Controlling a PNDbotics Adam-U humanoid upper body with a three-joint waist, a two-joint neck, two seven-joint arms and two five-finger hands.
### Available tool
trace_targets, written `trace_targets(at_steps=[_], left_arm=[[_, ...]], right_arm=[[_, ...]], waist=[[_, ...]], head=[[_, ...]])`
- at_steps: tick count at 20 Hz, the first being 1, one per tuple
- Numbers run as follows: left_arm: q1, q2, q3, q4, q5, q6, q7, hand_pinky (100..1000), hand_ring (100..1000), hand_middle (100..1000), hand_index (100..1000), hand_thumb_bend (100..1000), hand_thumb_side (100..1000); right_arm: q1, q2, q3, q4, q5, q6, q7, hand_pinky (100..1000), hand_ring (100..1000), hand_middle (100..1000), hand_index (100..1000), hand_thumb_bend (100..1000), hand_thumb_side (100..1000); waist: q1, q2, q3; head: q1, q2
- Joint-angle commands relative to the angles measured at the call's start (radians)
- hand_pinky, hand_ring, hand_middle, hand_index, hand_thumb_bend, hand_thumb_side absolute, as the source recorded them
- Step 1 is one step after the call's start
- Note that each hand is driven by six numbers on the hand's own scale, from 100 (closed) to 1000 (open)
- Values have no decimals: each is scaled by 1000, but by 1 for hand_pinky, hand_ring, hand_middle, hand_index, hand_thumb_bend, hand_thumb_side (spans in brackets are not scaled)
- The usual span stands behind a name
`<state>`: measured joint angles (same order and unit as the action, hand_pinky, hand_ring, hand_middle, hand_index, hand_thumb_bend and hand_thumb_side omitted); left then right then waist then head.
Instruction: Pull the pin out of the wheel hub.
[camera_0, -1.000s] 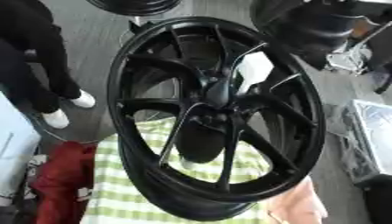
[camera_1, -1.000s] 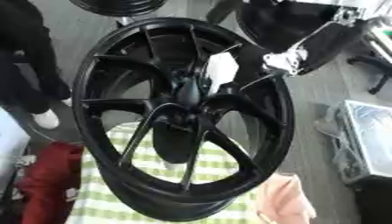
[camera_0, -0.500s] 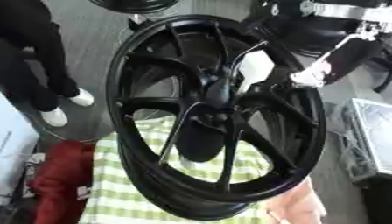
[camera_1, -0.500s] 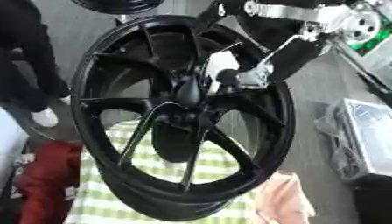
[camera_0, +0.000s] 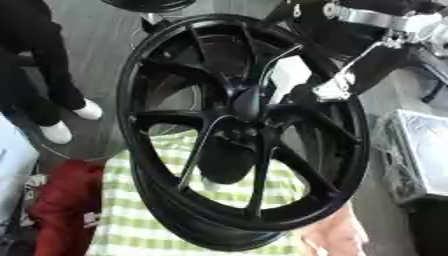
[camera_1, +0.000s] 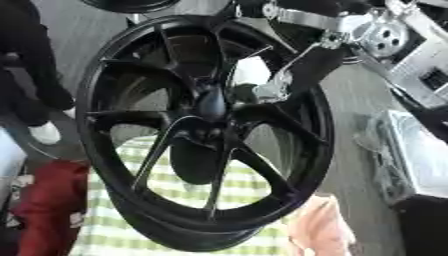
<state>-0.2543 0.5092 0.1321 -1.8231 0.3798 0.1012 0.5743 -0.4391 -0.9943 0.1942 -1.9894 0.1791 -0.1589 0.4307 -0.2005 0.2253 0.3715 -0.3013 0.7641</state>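
Wheel hub (camera_0: 245, 135) stands tilted on its rim over a green-and-white checked cloth (camera_0: 140, 220). Since a second ago the right robot hand (camera_1: 267, 90) has come down from the upper right and now sits by the hub's centre, beside a white piece (camera_1: 248, 72); whether its fingers grip anything, I cannot tell. Red cloth (camera_0: 57, 200) lies left, pink cloth (camera_1: 319, 227) right, on grey floor (camera_0: 105, 50).

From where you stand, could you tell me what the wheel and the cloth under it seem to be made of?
The wheel looks like cast metal, perhaps alloy, with a black, slightly glossy coat: thin rigid spokes, soft highlights along their edges. The cloth looks like woven fabric, matt, in a green and white check. The right hand near the hub looks like black plastic or metal with bare silver parts; which is unclear.
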Motion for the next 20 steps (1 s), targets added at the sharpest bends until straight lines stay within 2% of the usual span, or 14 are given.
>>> trace_targets(at_steps=[1, 7, 13, 20], left_arm=[[-6, 16, 2, -9, 3, 2, -1, 623, 641, 793, 789, 169, 857], [-8, 17, -1, -7, -1, 8, -4, 621, 640, 792, 788, 165, 861], [-10, 18, -8, -3, -4, 15, -10, 621, 639, 793, 787, 162, 865], [-13, 22, -10, -6, -9, 17, -14, 620, 639, 792, 785, 161, 866]], right_arm=[[-4, -13, -1, -11, 56, -6, -17, 984, 912, 821, 908, 456, 596], [15, -3, 13, -11, 160, -19, -36, 966, 915, 813, 901, 458, 632], [28, 12, 34, -11, 254, -37, -49, 960, 914, 817, 904, 420, 598], [72, -4, 24, -11, 337, -54, -98, 953, 910, 814, 901, 405, 610]], waist=[[10, -8, 2], [8, 7, 4], [7, 17, 3], [1, 23, 7]], head=[[-5, 6], [-9, 6], [-12, 6], [-30, -33]])
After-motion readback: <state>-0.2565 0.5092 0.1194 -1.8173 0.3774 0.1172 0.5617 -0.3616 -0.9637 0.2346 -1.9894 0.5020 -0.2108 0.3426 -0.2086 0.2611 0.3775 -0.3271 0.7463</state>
